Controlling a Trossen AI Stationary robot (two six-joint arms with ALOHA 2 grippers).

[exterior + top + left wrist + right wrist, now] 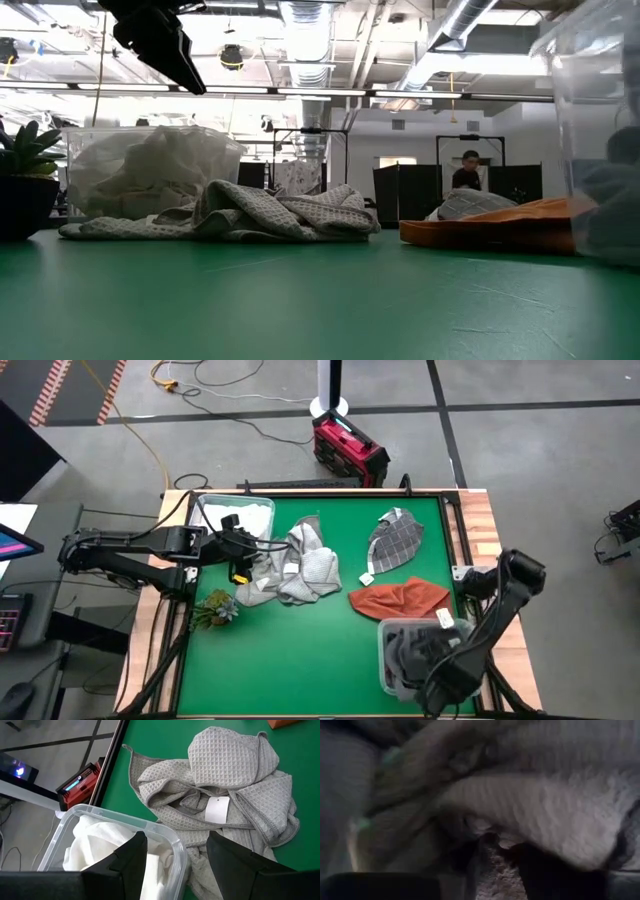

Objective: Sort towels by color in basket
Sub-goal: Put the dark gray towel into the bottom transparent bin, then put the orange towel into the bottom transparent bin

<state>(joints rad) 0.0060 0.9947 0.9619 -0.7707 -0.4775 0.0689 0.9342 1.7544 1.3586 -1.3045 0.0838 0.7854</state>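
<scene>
My left gripper (240,547) (175,865) hangs open above a corner of the clear bin (165,832) that holds white towels (235,515) (95,847). It touches nothing. Beside that bin, light grey waffle towels (295,565) (225,790) lie crumpled on the green mat. A grey checked towel (395,540) and a rust orange towel (400,598) lie farther right. My right gripper (420,660) points down over a second clear bin (385,660) near the front right, close above dark grey cloth (530,805). The right wrist view is dark and blurred.
A small green potted plant stands by the table's left edge, near the front of the light grey pile. The mat's near half (290,670) is mostly bare green. A red device (348,448) sits on the floor beyond the far edge. A person (468,172) shows far behind.
</scene>
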